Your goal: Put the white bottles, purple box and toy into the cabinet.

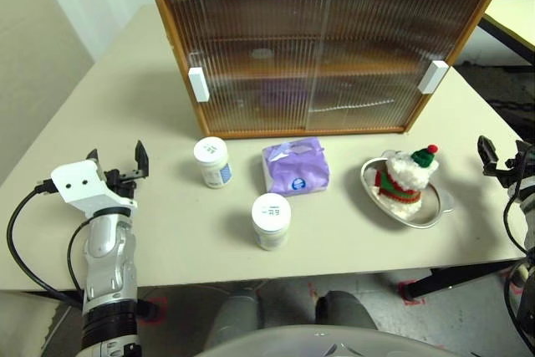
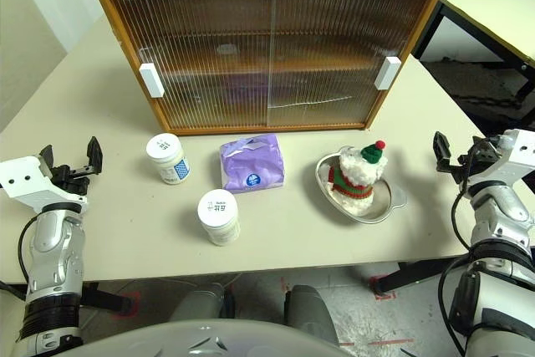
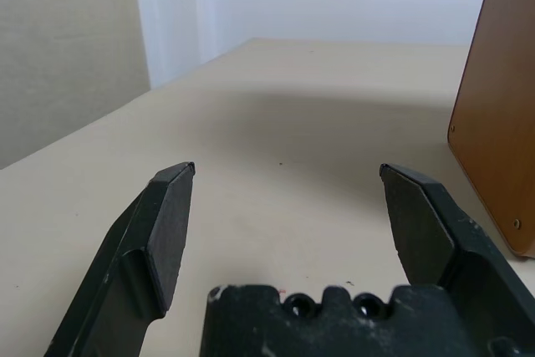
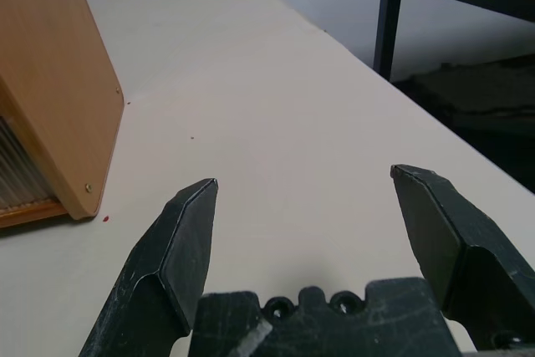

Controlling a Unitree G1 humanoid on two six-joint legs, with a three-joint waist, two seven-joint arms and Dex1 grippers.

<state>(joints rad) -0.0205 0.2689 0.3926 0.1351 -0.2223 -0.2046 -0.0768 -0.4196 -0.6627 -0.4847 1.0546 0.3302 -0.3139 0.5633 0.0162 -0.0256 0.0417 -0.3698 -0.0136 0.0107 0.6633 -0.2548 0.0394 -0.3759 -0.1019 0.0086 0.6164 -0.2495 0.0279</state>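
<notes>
At the far left the left tool (image 1: 119,165) hangs over bare desk (image 1: 100,106), its two black fingers spread wide with nothing between them — a waiting pose, well apart from every item, which suggests no pick has begun. Next comes the first of the white bottles (image 1: 211,161), upright just in front of the cabinet's left door; the second white bottle (image 1: 272,221) stands upright nearer the desk's front edge, a little to the right. Both stand on their bases with caps up, so a sideways grasp around the body looks the easy way to take them. Just beside them lies the purple box (image 1: 295,165), flat with its round logo facing up, between the far bottle and the dish. Behind all this the cabinet (image 1: 322,43) stands at the back of the desk with both ribbed sliding doors pulled shut, white handles at the outer edges — so a door probably has to slide open before anything can go in. Further right the toy (image 1: 407,175) sits in a shallow metal dish (image 1: 433,214), which keeps it propped and easy to reach from above. At the far right the right tool (image 2: 456,156) hovers by the desk's edge, fingers likewise spread and empty.
</notes>
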